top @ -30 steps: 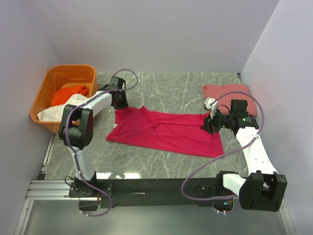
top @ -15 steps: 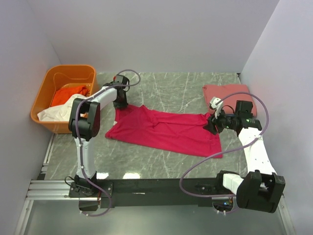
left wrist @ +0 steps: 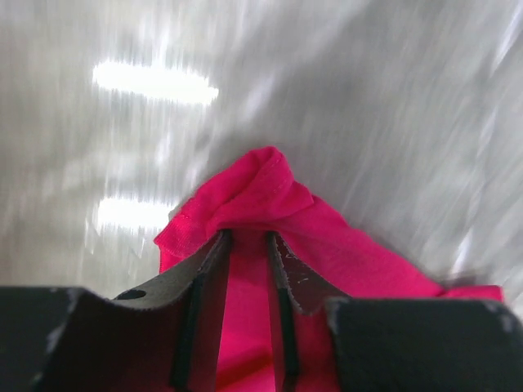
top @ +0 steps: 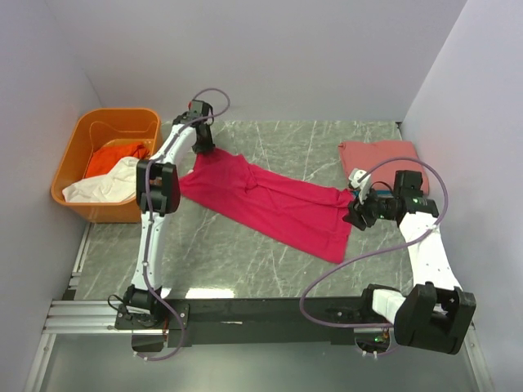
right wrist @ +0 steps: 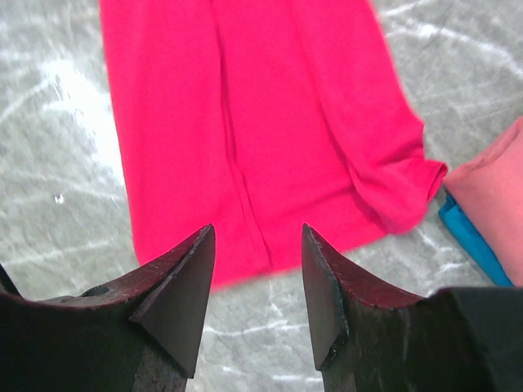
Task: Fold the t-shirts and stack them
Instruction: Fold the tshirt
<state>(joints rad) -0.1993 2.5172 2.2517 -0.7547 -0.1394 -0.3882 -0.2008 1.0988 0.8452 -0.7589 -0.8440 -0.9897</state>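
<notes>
A large crimson-pink t-shirt (top: 278,204) lies stretched diagonally across the marble table (top: 310,143), from back left to front right. My left gripper (top: 206,153) is reached far back and is shut on the shirt's back-left corner. In the left wrist view a bunch of the crimson t-shirt (left wrist: 261,192) is pinched in the left gripper (left wrist: 247,242). My right gripper (top: 354,216) hovers open over the shirt's right end. In the right wrist view the crimson t-shirt (right wrist: 245,122) has its edge just ahead of the empty right gripper (right wrist: 256,245).
A folded salmon-pink t-shirt (top: 380,153) lies at the back right, with a blue one (right wrist: 467,238) under its edge. The orange tub (top: 78,139) at the left holds an orange t-shirt (top: 114,157) and a white t-shirt (top: 102,188). Walls close in on three sides.
The left arm has stretched toward the back, dragging the shirt's left end up the table so that it lies diagonally. The right gripper has stayed nearly in place, open.
</notes>
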